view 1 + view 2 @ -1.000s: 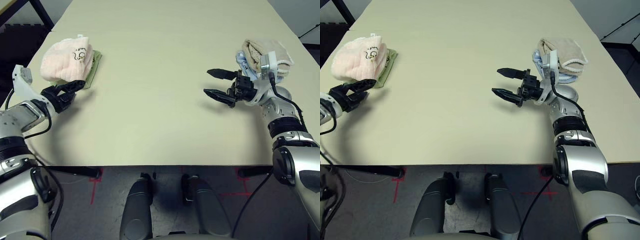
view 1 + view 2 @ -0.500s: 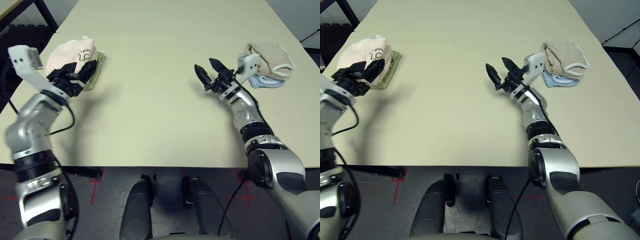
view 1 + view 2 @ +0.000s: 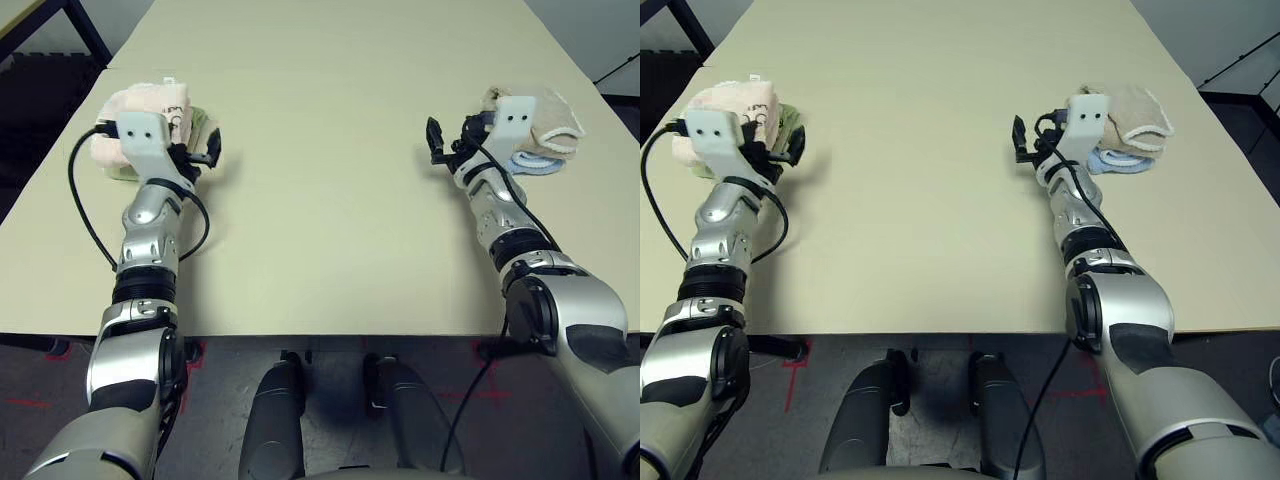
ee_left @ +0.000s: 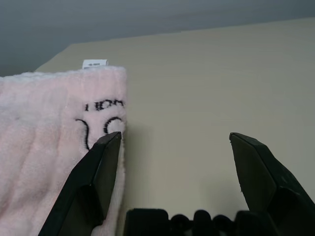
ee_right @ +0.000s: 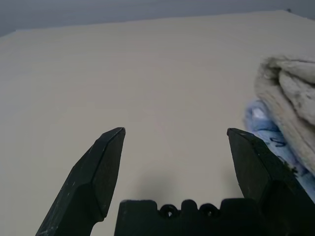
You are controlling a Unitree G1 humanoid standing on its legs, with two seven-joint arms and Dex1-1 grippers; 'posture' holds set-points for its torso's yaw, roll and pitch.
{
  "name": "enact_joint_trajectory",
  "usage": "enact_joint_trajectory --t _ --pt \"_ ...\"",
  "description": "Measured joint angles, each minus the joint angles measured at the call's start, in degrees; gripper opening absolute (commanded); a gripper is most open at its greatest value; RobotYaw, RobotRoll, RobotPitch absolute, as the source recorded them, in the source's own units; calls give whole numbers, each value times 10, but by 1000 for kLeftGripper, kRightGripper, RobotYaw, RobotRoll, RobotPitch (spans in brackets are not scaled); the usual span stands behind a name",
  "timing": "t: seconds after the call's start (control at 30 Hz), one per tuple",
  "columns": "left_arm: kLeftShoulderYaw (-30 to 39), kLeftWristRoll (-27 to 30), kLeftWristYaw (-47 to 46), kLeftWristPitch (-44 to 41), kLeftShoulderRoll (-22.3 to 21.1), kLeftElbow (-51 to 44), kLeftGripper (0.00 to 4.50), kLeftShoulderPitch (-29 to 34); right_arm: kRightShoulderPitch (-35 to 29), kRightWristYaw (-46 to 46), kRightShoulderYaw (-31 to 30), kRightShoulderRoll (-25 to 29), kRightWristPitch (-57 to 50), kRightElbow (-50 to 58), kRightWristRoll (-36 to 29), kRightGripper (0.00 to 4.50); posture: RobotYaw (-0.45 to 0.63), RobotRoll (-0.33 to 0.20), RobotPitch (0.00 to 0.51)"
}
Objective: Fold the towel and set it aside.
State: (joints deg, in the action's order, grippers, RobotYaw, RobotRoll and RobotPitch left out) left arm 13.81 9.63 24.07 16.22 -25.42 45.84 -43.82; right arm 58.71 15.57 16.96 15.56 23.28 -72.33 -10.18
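The towel [image 3: 150,108] is a pale pink folded bundle with a dark embroidered motif, at the table's far left on top of a light green towel [image 3: 203,122]. My left gripper [image 3: 203,152] is open just to the towel's right. In the left wrist view one finger [image 4: 96,172] stands at the edge of the towel [image 4: 49,142] and the other over bare table, with nothing between them. My right gripper [image 3: 450,138] is open over the bare table at the right, empty in the right wrist view [image 5: 174,132].
A beige towel [image 3: 548,108] lies on a blue one [image 3: 535,163] at the far right, just to the right of my right gripper. The cream table [image 3: 320,210] stretches wide between my arms. Its left edge runs close to the pink towel.
My left gripper has come up from in front of the pink towel to its right side. My right gripper has turned from pointing left to pointing away, closer to the beige towel.
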Motion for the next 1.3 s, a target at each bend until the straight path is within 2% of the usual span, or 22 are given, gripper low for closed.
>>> enact_joint_trajectory --t 0.17,0.37,0.57,0.8,1.07,1.3 --pt "-4 18 53 43 19 0 4452 4 -3 2 2 0 4 0 0 4500 -43 0 160" --pt "-3 39 93 45 19 -5 4452 5 -4 20 2 0 4 0 0 4500 -36 0 156" --pt "10 26 14 18 -6 28 4452 10 -4 60 2 10 4 0 0 4500 -33 0 152" --pt "20 2 -97 12 -10 66 4452 9 -4 38 19 45 7 0 0 4500 -42 0 153" --pt "19 -6 -103 30 -10 88 4452 -8 -7 32 19 44 3 -3 1 4500 -46 0 155" --pt "17 -4 -56 32 -10 93 4452 -22 -9 29 19 44 2 -5 1 4500 -58 0 155"
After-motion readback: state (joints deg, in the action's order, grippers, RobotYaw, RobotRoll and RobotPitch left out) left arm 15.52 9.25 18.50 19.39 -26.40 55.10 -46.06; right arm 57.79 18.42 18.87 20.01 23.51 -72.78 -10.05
